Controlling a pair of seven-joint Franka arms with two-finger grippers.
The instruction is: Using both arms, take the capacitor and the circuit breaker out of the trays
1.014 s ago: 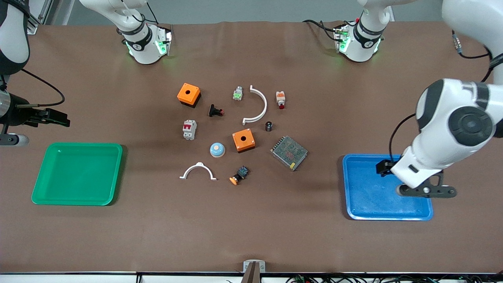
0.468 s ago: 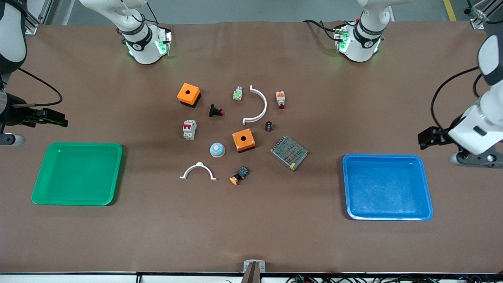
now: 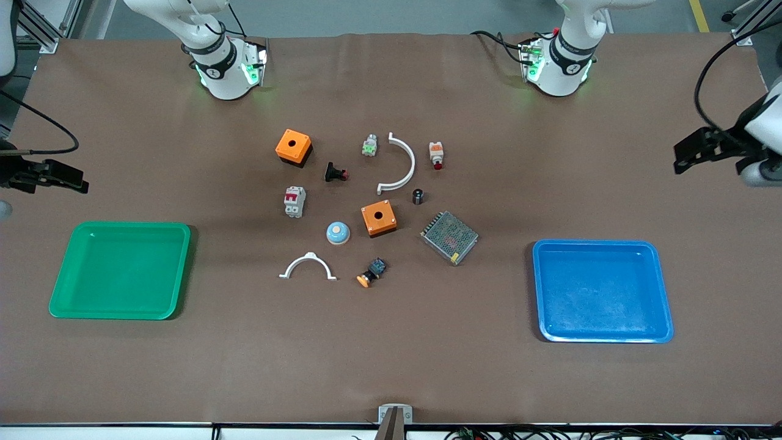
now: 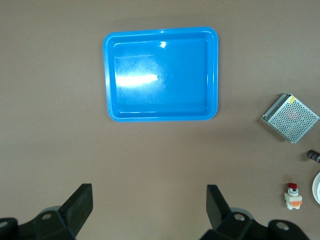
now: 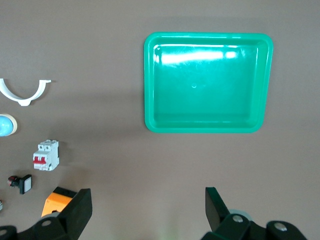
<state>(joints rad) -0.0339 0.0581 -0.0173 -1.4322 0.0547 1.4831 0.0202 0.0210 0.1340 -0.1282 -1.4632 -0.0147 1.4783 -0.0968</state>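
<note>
The capacitor, a tiny black cylinder, stands on the table beside the white arc; its edge also shows in the left wrist view. The breaker, light grey with a red lever, lies toward the right arm's end of the cluster and also shows in the right wrist view. My left gripper is open and empty, high over bare table beside the blue tray. My right gripper is open and empty, high over bare table beside the green tray.
Around the two parts lie two orange boxes, a black push-button, a white-and-orange part, a mesh power supply, a blue dome, a second white arc and an orange-tipped button.
My left arm has swung off the blue tray toward the table's edge at its own end. My right arm has drawn slightly outward at its end. The parts have not moved.
</note>
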